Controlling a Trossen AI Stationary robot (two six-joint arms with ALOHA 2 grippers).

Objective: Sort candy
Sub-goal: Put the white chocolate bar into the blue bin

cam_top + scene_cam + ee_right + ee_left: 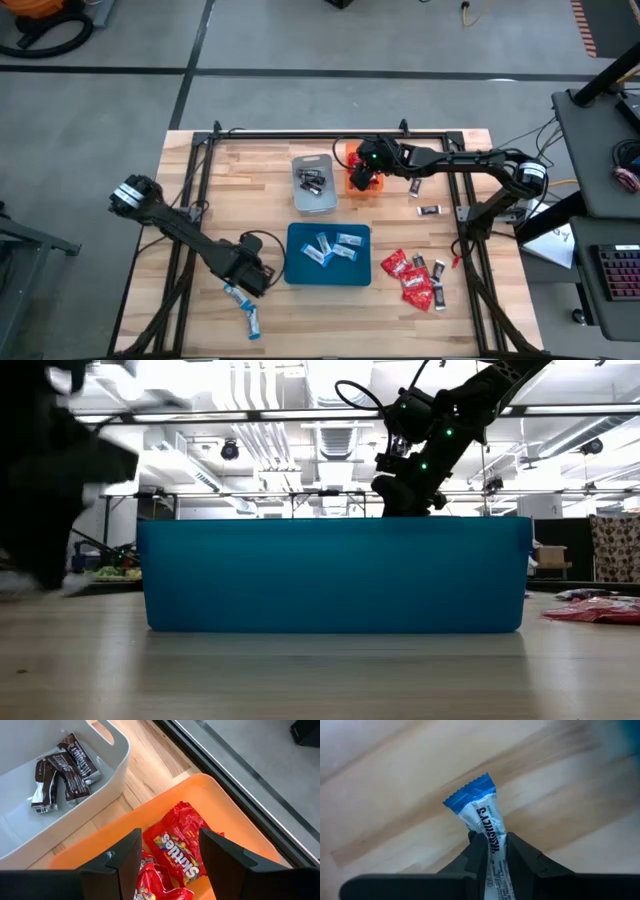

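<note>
We saw the left end effector (494, 851) pinching a blue-and-white bar (481, 817) low over the desk (210, 195), just beside the blue tray (300, 270). The right end effector (167, 852) hung spread over the orange tray (235, 810) — red packets (177, 845) lay inside; dark mini bars (62, 770) filled the grey tray (107, 755).

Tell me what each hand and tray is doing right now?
Left hand: shut on a blue-and-white bar just above the table.
Right hand: open above the orange tray.
Orange tray: holds red packets.
Grey tray: holds dark bars.
Blue tray: holds blue-and-white bars.
</note>
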